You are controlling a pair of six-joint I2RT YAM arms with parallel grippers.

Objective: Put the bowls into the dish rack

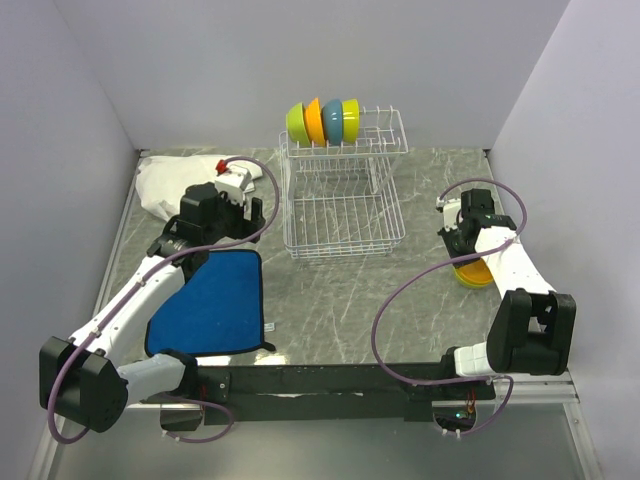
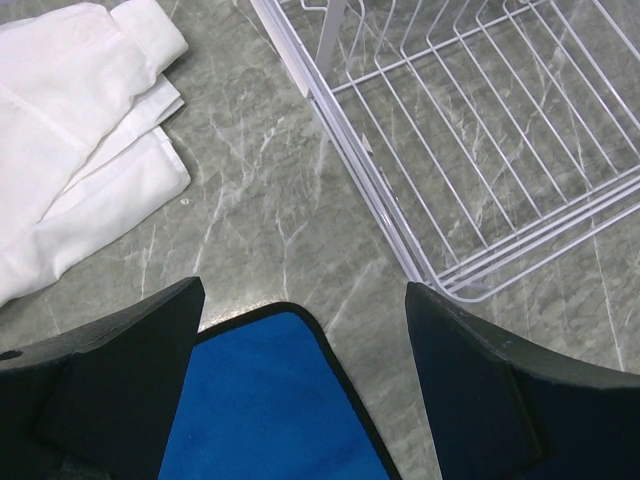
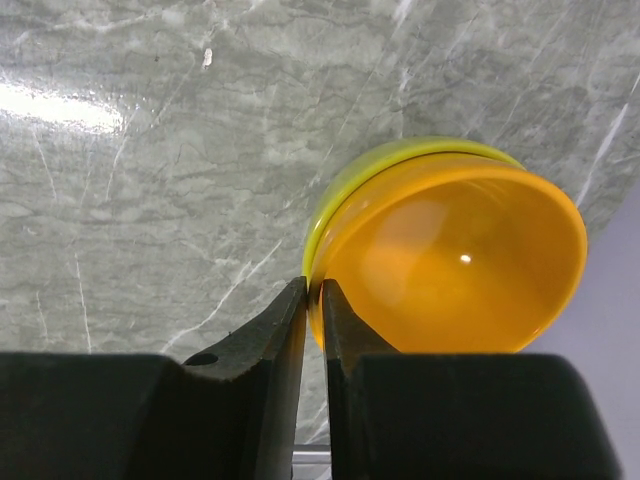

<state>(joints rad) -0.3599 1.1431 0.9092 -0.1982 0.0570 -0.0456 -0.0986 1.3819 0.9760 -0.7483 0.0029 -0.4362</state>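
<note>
Pinching the rim of the orange bowl (image 3: 450,255) with the right gripper (image 3: 313,286), fingers almost pressed together, only the thin wall between them. Nested inside a yellow bowl (image 3: 400,152), both sitting on the table (image 3: 150,180) near its right edge, well apart from the dish rack (image 1: 340,215). Reaching there with the right arm (image 1: 510,262), stretched forward from its base and turned inward, gripper angled down at the stone.

Spread wide and holding nothing at the left gripper (image 2: 303,292), hovering over the far corner of the blue cloth (image 2: 270,400) and the bare stone beside it. Just ahead, the rack's lower basket; off to the left, a folded white cloth (image 2: 70,130). Reaching up and forward with the left arm (image 1: 130,295), slanting along the blue cloth's left side.

Standing on edge in a row in the rack's upper shelf, at the back, four bowls (image 1: 322,120): lime green, orange, blue, lime green
</note>
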